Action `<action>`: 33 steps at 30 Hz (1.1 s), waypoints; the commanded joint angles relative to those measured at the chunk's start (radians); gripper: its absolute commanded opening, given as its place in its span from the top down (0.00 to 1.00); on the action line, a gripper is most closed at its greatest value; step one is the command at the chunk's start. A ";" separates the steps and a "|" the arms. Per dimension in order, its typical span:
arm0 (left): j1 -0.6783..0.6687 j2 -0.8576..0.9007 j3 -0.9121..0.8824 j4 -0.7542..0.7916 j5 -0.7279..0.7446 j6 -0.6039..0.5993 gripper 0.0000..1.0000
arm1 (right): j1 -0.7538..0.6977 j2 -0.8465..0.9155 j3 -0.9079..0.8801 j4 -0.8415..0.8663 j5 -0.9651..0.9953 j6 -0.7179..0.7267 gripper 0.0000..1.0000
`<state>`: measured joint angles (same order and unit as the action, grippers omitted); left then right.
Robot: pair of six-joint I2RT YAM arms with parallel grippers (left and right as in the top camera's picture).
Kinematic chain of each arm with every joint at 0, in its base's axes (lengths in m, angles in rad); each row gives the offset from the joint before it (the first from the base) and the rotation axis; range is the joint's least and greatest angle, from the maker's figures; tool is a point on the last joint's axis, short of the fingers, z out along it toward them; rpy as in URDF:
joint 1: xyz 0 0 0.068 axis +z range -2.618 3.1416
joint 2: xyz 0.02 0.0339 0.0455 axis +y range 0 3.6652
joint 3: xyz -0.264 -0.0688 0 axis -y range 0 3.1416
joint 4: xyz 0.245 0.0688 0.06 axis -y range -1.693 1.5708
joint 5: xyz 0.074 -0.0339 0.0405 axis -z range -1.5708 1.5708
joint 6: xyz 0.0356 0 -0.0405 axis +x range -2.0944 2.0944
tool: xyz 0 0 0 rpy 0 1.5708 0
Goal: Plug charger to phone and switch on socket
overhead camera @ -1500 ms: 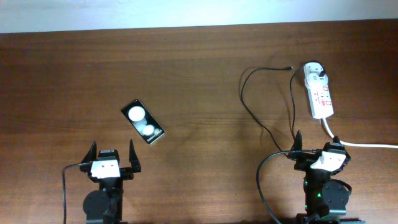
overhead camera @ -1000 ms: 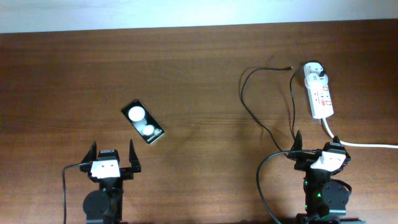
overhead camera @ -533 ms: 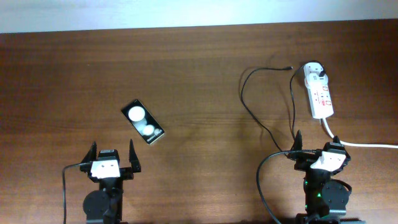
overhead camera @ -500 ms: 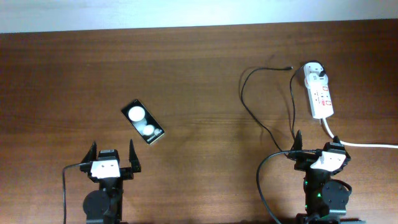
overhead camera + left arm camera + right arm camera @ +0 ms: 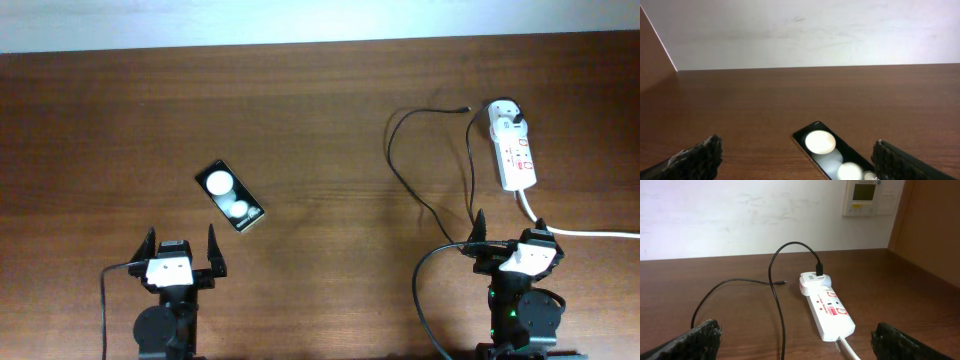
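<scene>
both arms sit at the near edge of the table [image 5: 320, 90]. left gripper [image 5: 181, 235] is at near left, fingers spread wide & released, nothing betw them. right gripper [image 5: 510, 228] is at near right, also spread & empty.

the phone [image 5: 231, 196] lies flat just beyond the left gripper, a bit to its right, turned diagonal, two white circles up w/ the bigger one at the far end. in the left wrist view its near part sits betw the fingers' line, apart from both pads.

the charger [image 5: 389, 150] cable loops over the wood beyond the right gripper; its nearest bend comes close to that gripper's left finger, contact can't be told. the plug tip [image 5: 468, 108] lies loose on the table, left of the socket, well apart from the phone. the white adapter [image 5: 503, 110] sits in the far end of the socket [image 5: 513, 150], which lies far right, running near to far, red markings up. switch position too small to tell. its thick white cord [image 5: 590, 233] leaves the near end & runs off right.

behind, in the right wrist view: white wall, small wall panel [image 5: 866, 197].
</scene>
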<state>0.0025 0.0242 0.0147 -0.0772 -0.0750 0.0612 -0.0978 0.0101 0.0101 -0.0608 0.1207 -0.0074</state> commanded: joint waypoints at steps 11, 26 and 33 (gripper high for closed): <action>0.005 -0.003 -0.006 0.003 0.007 0.008 0.01 | -0.007 -0.004 -0.005 -0.011 -0.012 0.001 0.01; 0.004 0.094 0.346 -0.254 0.113 -0.072 0.01 | -0.007 -0.004 -0.005 -0.011 -0.012 0.001 0.01; 0.005 0.502 0.789 -0.587 0.105 -0.132 0.01 | -0.007 -0.004 -0.005 -0.011 -0.012 0.001 0.01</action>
<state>0.0025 0.3969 0.6598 -0.5755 0.0277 -0.0040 -0.0978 0.0113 0.0101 -0.0624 0.1131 -0.0071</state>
